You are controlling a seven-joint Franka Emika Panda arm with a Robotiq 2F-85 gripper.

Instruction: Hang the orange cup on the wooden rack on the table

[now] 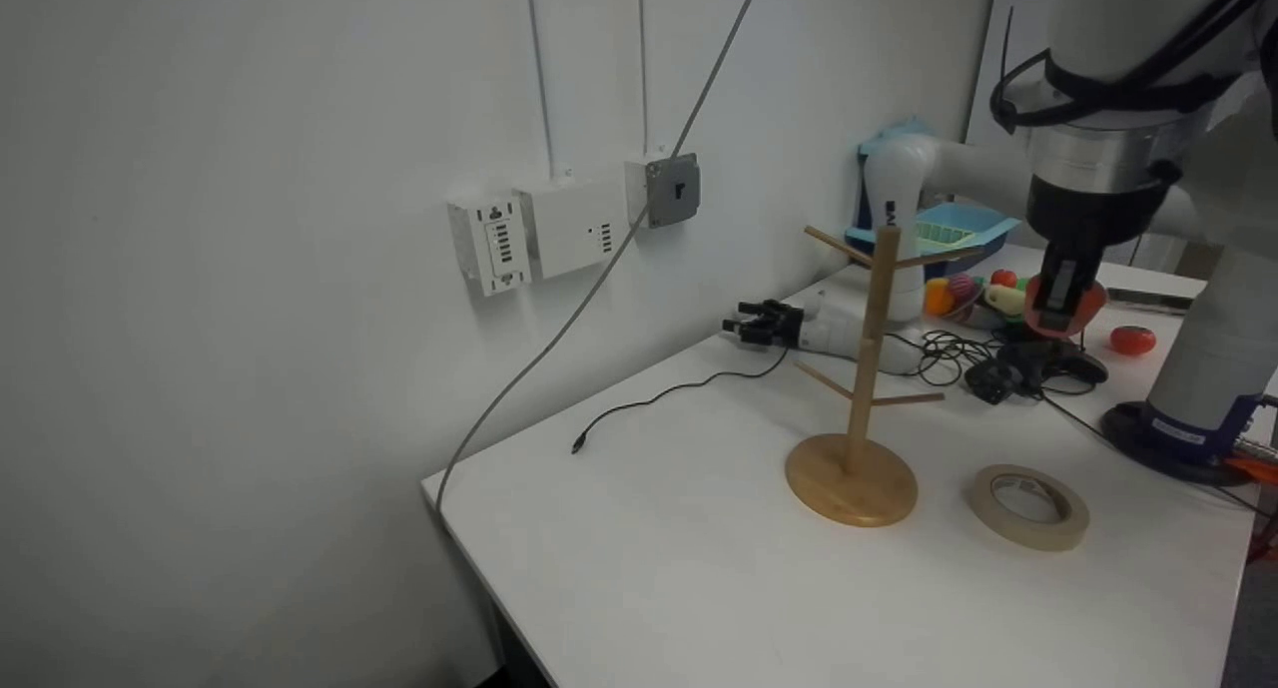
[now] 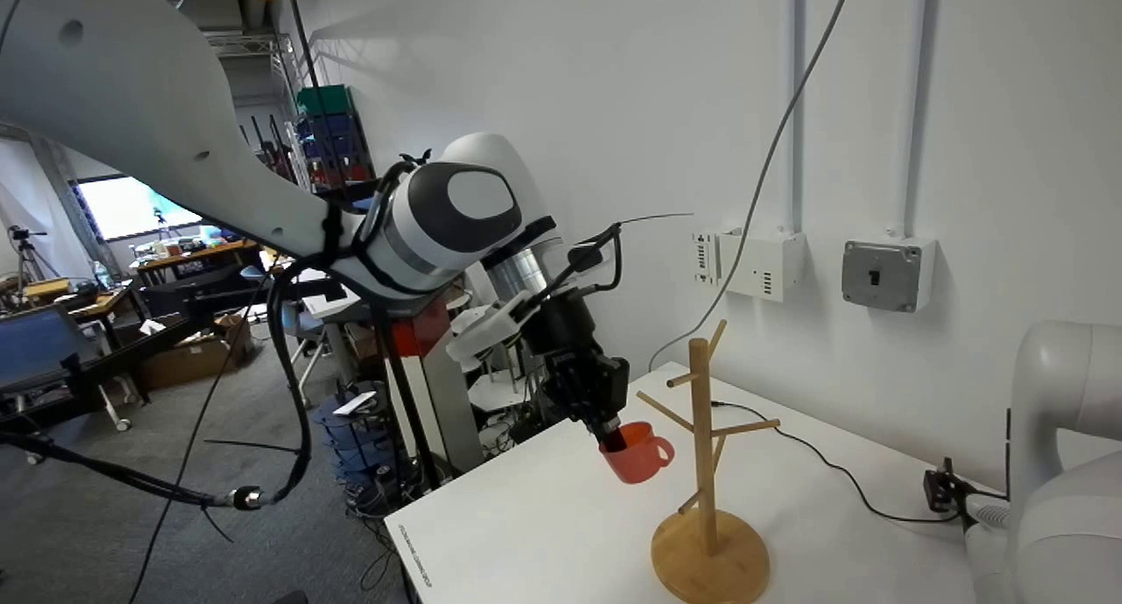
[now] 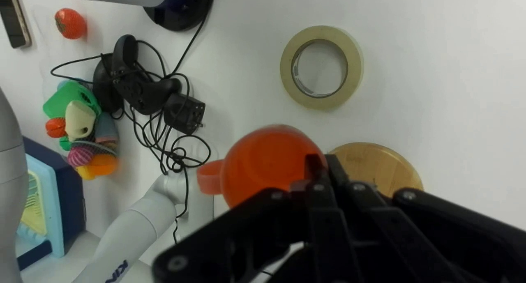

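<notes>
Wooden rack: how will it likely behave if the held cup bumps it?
Low down, the wooden rack would probably slide before tipping, given its broad round base. Higher up, a bump could tip it, as the thin pole stands tall. The pegs look like solid wood, so they likely won't bend much.

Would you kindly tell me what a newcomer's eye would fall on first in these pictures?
The orange cup probably comes first, gripped at its wall by the end effector above the white table. Next is likely the wooden rack standing upright on that table, with a pale tape roll lying beside it, not touching.
</notes>
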